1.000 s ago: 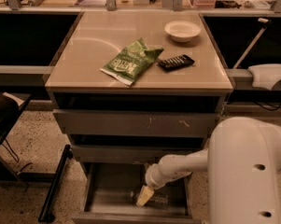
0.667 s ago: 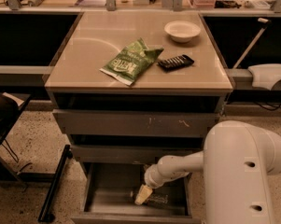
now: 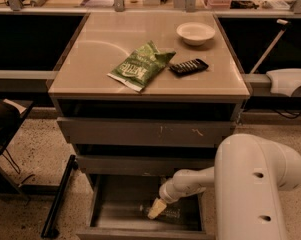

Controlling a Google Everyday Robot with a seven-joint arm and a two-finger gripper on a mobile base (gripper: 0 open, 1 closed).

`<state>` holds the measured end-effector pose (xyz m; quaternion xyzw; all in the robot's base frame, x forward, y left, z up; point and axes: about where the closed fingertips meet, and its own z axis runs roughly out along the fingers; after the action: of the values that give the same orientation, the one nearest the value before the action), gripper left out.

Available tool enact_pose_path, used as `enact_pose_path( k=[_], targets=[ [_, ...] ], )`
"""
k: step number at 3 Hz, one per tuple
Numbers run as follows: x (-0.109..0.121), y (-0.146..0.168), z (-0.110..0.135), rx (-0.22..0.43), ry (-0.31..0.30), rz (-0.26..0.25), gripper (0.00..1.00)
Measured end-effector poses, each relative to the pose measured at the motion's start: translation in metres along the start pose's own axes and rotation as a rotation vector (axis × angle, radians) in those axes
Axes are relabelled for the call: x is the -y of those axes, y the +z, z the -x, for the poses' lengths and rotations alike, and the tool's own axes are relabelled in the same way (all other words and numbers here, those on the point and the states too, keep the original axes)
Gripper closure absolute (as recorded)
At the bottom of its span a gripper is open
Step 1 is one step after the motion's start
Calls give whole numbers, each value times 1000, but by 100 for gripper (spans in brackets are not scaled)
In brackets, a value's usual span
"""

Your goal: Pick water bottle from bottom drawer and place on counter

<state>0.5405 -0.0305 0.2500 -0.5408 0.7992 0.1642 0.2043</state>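
Gripper low inside open bottom drawer, at water bottle lying on drawer floor. Grip fully open; contact: cannot tell. Counter above bearing chip bag.

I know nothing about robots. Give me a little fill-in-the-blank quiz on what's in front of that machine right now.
The water bottle lies in the bottom drawer, which is ____.
The gripper is down inside that ____.
On the counter, the chip bag is coloured ____.
Missing words: open; drawer; green.
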Motion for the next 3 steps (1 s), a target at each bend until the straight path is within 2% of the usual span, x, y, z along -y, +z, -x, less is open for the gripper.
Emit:
enact_pose_path(
  k=[1, 2, 3],
  targets=[
    [15, 24, -39, -36, 127, -50, 0],
    [30, 32, -65, -38, 225, -116, 0],
    [31, 33, -66, -36, 227, -122, 0]
  ],
)
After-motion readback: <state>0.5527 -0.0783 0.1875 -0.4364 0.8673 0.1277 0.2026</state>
